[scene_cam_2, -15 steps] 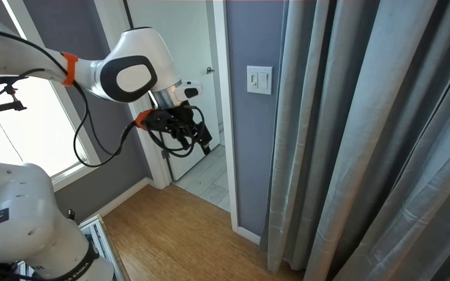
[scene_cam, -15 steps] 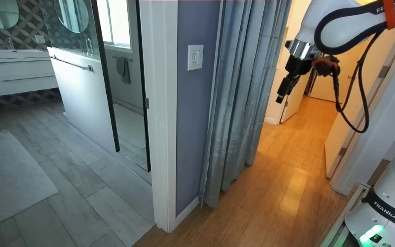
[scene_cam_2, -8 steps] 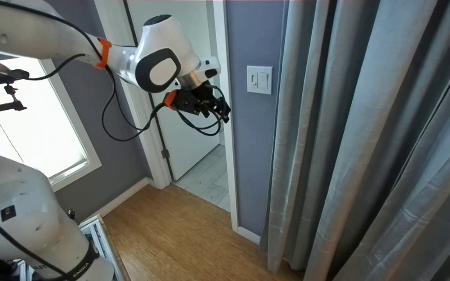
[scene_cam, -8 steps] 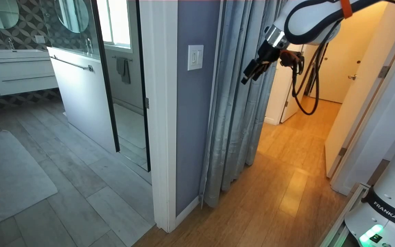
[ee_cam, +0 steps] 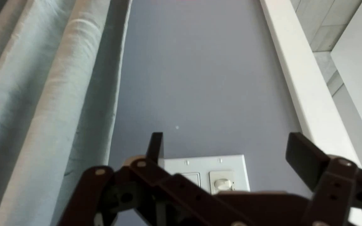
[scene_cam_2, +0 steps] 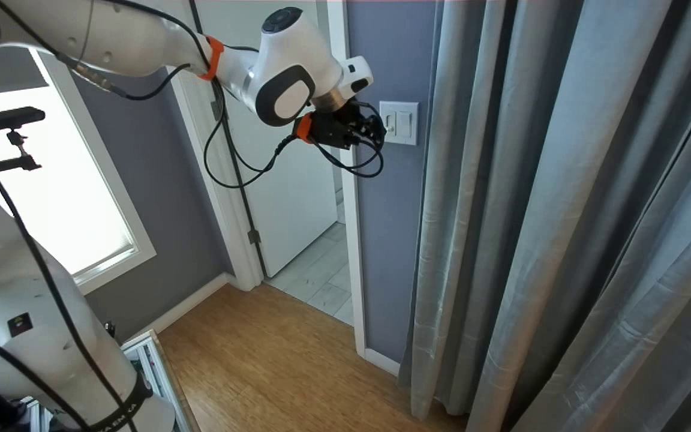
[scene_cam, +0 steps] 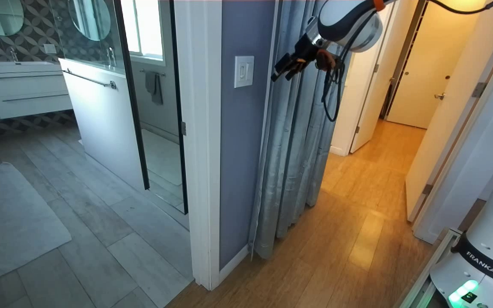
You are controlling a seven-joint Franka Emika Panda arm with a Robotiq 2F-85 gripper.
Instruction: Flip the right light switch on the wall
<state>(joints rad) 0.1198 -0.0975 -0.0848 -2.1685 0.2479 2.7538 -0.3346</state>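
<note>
The right light switch is a flat white rocker (scene_cam_2: 404,125) in a white plate (scene_cam_2: 388,106) on the blue-grey wall (scene_cam_2: 390,240). A small knob (ee_cam: 223,184) sits beside it in the same plate. The rocker also shows in an exterior view (scene_cam: 249,72) and, partly hidden by my gripper, in the wrist view (ee_cam: 191,177), where it lies left of the knob. My gripper (scene_cam: 281,78) is open and empty, in front of the wall and apart from the plate. In the wrist view my gripper (ee_cam: 226,141) has its fingers wide apart, the left one overlapping the plate.
A grey pleated curtain (scene_cam_2: 537,210) hangs close beside the plate, also in the wrist view (ee_cam: 58,94). A white door frame (scene_cam: 199,149) edges the wall on its other side. A white door (scene_cam_2: 279,192) stands beyond. Loose cables (scene_cam_2: 357,171) hang from my wrist.
My arm has moved steadily toward the wall and upward, bringing the gripper from well away to near the plate's height. The switch plate and curtain look unchanged.
</note>
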